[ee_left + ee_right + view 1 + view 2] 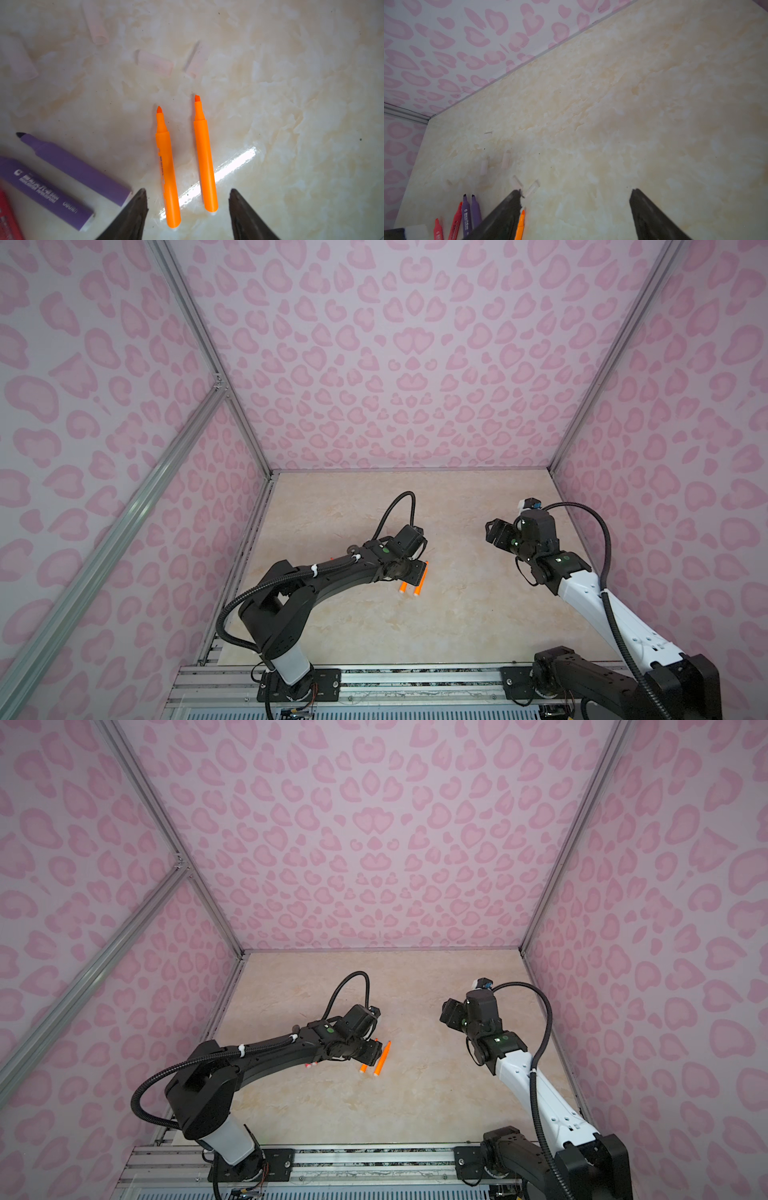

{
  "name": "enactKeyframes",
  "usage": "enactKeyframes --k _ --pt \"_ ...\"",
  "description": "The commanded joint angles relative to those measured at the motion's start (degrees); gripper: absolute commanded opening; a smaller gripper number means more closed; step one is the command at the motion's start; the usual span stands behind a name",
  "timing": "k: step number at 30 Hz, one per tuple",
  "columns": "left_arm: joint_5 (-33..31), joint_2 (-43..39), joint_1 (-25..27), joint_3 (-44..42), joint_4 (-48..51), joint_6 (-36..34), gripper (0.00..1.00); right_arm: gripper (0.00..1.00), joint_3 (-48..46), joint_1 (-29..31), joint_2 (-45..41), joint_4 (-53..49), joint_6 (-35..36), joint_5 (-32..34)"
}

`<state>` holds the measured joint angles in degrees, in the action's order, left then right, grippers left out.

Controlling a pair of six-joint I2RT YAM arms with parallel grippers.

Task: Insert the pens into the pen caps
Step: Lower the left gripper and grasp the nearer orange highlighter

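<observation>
Two orange pens (pixel 167 166) (pixel 204 164) lie side by side on the beige table, tips pointing away from my left gripper (pixel 188 191). It is open low over their white ends, a finger on each side, touching neither. Two purple pens (pixel 76 168) (pixel 45 193) and two pink-red pens (pixel 8 218) lie beside them. Several clear pen caps (pixel 154 62) (pixel 97 27) lie scattered beyond the tips. In both top views the left arm covers most pens; the orange pens (pixel 419 580) (pixel 382 1058) stick out. My right gripper (pixel 575 190) is open and empty, raised above the table, with pen caps (pixel 505 160) (pixel 532 188) near one finger.
Pink patterned walls (pixel 395 364) close in the beige table (pixel 457 614) on three sides. An aluminium rail (pixel 374 676) with both arm bases runs along the front edge. The right arm (pixel 582 589) stretches over the table's right side.
</observation>
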<state>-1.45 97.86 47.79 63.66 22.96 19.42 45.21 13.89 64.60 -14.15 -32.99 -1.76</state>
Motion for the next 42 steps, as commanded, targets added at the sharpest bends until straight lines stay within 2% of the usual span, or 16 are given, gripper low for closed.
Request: enactKeyframes --k 1,7,18,24,33,42 --pt "0.2 4.2 0.8 2.3 1.6 -1.0 0.62 0.8 1.0 0.3 2.1 -2.4 1.5 0.5" --pt "-2.4 9.7 2.8 6.2 3.6 -1.3 0.59 0.79 0.2 0.4 1.2 -2.6 2.0 1.3" --pt "-4.9 12.2 3.3 8.0 5.7 -1.1 0.58 0.78 -0.5 0.6 0.0 -2.7 2.1 1.9" --pt "-3.6 13.6 3.3 8.8 5.9 -1.1 0.52 0.78 -0.6 0.7 -0.5 -2.8 2.1 2.4" --pt "-1.5 14.5 3.4 9.4 6.3 -0.7 0.51 0.78 -0.5 0.7 -0.6 -3.0 2.1 3.1" --pt "-0.7 14.9 3.4 9.6 6.7 -0.4 0.43 0.78 -0.6 0.7 -0.6 -3.2 2.1 3.5"
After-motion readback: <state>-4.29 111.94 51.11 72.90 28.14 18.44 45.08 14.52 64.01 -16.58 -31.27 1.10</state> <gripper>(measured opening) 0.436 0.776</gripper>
